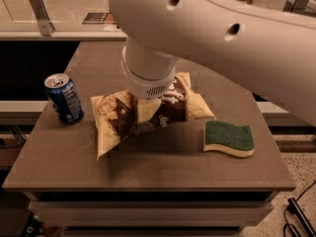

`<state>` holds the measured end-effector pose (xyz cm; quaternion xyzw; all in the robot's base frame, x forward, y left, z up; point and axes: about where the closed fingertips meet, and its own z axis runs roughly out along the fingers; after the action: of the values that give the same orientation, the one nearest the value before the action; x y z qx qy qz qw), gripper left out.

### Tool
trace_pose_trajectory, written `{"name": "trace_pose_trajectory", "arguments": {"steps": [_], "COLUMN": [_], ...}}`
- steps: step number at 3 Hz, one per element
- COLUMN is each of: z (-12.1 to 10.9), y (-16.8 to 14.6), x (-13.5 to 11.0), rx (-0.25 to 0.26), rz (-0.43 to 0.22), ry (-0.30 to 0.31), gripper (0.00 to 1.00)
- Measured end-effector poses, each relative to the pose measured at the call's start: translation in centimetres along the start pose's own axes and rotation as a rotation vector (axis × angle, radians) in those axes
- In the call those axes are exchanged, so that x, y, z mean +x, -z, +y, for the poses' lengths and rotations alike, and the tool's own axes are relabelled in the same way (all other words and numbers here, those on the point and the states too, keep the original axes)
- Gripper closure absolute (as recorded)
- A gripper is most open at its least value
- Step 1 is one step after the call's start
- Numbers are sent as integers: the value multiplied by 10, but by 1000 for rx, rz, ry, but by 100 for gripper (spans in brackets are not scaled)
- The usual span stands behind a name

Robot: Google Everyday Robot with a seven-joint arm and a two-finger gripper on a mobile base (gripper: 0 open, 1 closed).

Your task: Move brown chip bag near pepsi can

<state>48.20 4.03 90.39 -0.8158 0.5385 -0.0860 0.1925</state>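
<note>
The brown chip bag (pixel 118 122), pale yellow at its ends and dark brown in the middle, is in the middle of the table, tilted with its left end low. My gripper (pixel 147 108) comes down from above under the wide white wrist and is shut on the bag's middle. The wrist hides the upper part of the bag. The blue pepsi can (pixel 64 98) stands upright at the table's left edge, a short gap to the left of the bag's left end.
A green-and-yellow sponge (pixel 228 138) lies on the brown table (pixel 163 169) to the right of the bag. My large white arm (pixel 237 38) fills the upper right. A counter runs along the back.
</note>
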Motion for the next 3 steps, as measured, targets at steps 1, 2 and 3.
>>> {"name": "trace_pose_trajectory", "arguments": {"steps": [1,2,3], "z": [16,20,15], "y": [-7,-15,-21], "x": [-13,-21,-27], "rx": [-55,-92,-106], "rz": [3,-12,-36], "ry": [67,129,198], "gripper": [100,100,100]}}
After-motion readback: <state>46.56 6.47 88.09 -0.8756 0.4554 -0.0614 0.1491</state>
